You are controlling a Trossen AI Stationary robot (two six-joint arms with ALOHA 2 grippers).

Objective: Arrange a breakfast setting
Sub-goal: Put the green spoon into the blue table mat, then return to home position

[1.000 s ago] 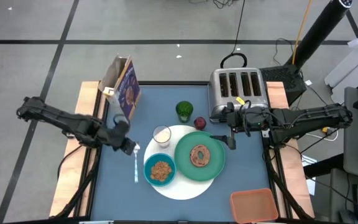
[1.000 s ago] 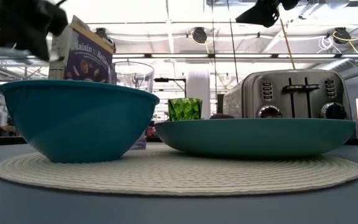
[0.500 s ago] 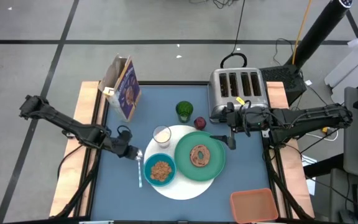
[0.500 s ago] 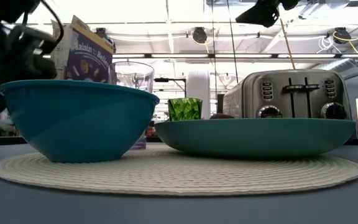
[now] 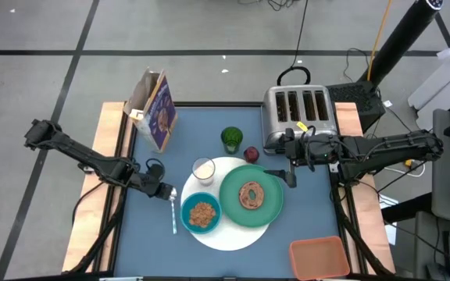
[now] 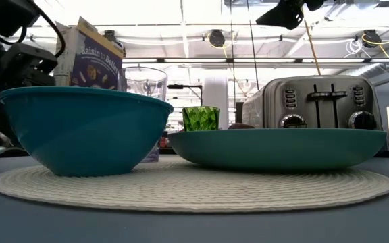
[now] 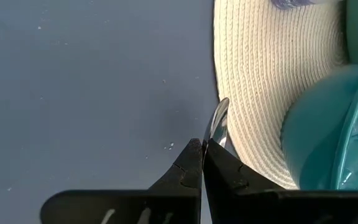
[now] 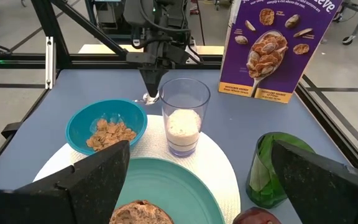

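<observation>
Down at the table's blue surface, the left gripper (image 5: 168, 193) has its fingers pinched on one silver spoon (image 5: 173, 212), whose handle lies on the table and trails away from the fingertips alongside the edge of the one white round mat (image 5: 237, 234). Just beyond the spoon from that gripper sits one teal bowl (image 5: 201, 214) of brown cereal flakes, on the mat. Further on, also on the mat, one green plate (image 5: 268, 204) carries a single bagel (image 5: 251, 194). One small clear glass (image 5: 203, 169), with white liquid in its bottom, stands at the mat's rim, near the left gripper. One green cup (image 5: 231, 139) and one dark-red fruit (image 5: 251, 154) stand off the mat, well past the glass. One purple cereal box (image 5: 155, 110) stands upright at the table's far corner on the left arm's side. The right gripper (image 5: 289, 176) hangs with its fingers spread wide and empty, over the plate's edge, just beside one silver four-slot toaster (image 5: 300, 114). One orange-pink tray (image 5: 319, 258) lies at the near corner on the right arm's side.
</observation>
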